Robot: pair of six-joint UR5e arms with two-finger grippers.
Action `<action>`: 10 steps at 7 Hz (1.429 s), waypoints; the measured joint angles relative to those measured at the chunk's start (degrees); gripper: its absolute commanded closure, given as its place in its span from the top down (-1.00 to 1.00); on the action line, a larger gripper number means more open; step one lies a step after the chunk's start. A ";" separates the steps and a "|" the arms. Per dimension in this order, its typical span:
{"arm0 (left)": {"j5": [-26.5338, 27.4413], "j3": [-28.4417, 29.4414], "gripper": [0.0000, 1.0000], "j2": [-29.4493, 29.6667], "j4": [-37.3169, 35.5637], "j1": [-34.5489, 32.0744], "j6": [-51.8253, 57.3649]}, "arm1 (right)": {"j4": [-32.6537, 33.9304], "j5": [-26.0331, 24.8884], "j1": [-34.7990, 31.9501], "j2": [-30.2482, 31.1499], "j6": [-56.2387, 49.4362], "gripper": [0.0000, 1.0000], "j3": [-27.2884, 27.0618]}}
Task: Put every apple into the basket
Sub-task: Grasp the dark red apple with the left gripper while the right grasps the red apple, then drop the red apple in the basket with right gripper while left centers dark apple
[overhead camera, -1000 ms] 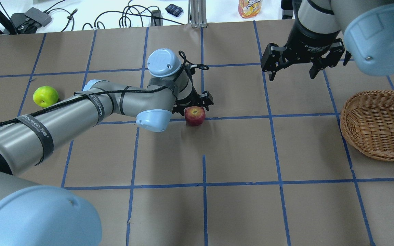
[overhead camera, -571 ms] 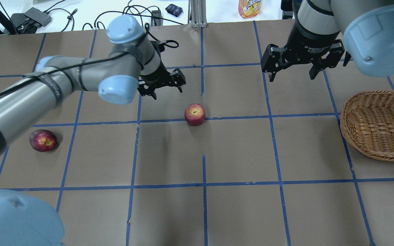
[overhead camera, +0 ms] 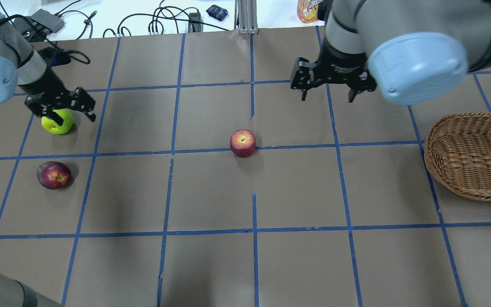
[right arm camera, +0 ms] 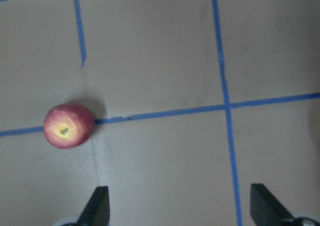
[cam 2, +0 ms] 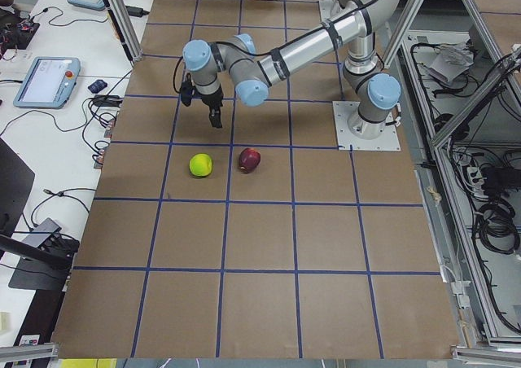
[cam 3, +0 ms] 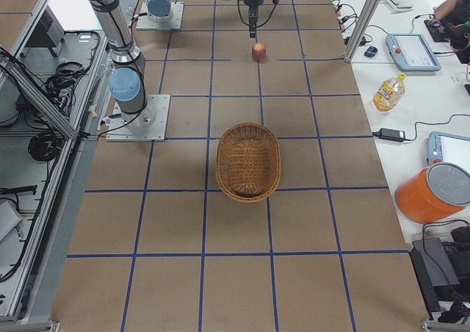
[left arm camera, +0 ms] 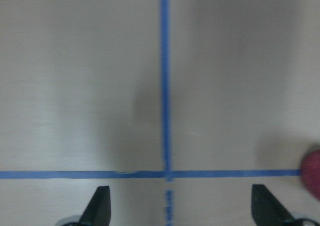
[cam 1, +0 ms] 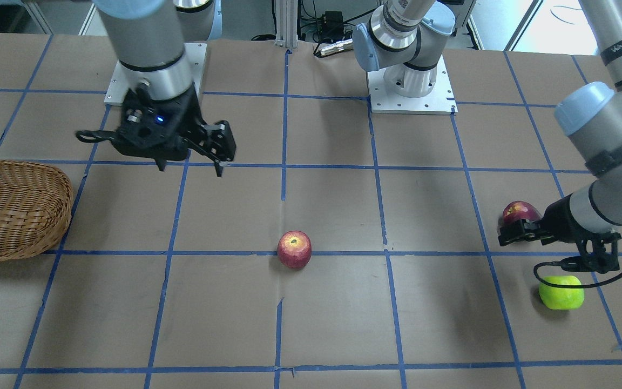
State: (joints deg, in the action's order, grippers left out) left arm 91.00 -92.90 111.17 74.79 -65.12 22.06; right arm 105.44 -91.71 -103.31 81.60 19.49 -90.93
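Note:
The red apple (overhead camera: 243, 143) stands near the table's middle and also shows in the right wrist view (right arm camera: 68, 125). The green apple (overhead camera: 58, 121) and the maroon apple (overhead camera: 53, 175) lie at the far left. The wicker basket (overhead camera: 471, 155) stands empty at the right edge. My left gripper (overhead camera: 63, 113) is open and empty, raised above the table by the green apple. Its wrist view shows only bare table and the red apple's edge (left arm camera: 312, 171). My right gripper (overhead camera: 327, 96) is open and empty, raised behind and to the right of the red apple.
A drink bottle (overhead camera: 311, 8), cables (overhead camera: 164, 21) and a small dark object (overhead camera: 217, 12) lie on the white bench beyond the far edge. Blue tape lines grid the brown table top. Both arm bases (cam 1: 411, 81) stand at the robot's side.
My left gripper has left the red apple on the table and swung far left to the green apple. My right gripper has moved left toward the middle, still open.

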 measured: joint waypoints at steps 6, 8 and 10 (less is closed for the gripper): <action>5.76 -10.21 1.00 3.73 -7.93 6.73 10.86 | 24.61 -4.62 -11.70 -23.21 14.68 1.00 -0.12; 6.20 -12.02 -0.79 3.91 -9.11 7.13 12.18 | 26.65 -1.57 -11.73 -24.72 14.33 1.00 -0.23; 5.82 -11.58 -0.79 3.03 -9.62 6.80 16.24 | 27.01 -0.85 -11.74 -24.70 14.04 0.43 -1.47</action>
State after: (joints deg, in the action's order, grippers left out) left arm 96.81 -104.48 114.20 65.16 -58.32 38.30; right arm 132.45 -92.55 -115.05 56.90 33.53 -92.40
